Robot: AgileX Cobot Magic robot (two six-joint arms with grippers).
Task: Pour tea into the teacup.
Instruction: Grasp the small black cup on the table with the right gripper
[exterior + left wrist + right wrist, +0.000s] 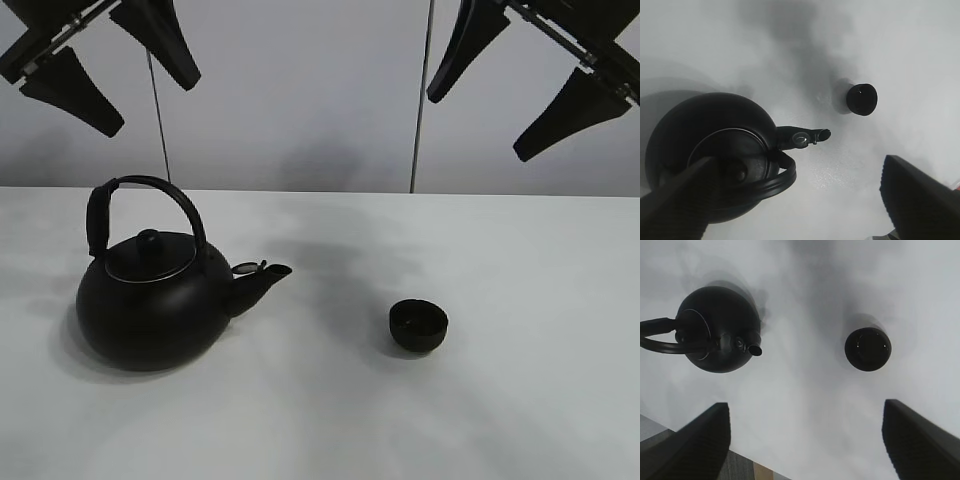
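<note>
Beyond kettle (pixel 150 310) spout, well apart: teacup (pixel 418 326) upright on table (pixel 520 400); above kettle: left claw (pixel 150 100) spread, empty; right claw (pixel 478 125) high on kettle's spout side, spread, empty.

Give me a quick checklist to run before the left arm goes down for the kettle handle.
1. Left gripper open and empty, raised above the table: ok.
2. Right gripper open and empty, also raised: ok.
3. Kettle upright on the table, handle arched up over the lid with nothing on it: ok.
4. Spout pointing toward the teacup: ok.
5. Teacup upright, mouth up, standing apart from the kettle: ok.
6. Kettle filled: cannot tell, the lid is on.
</note>
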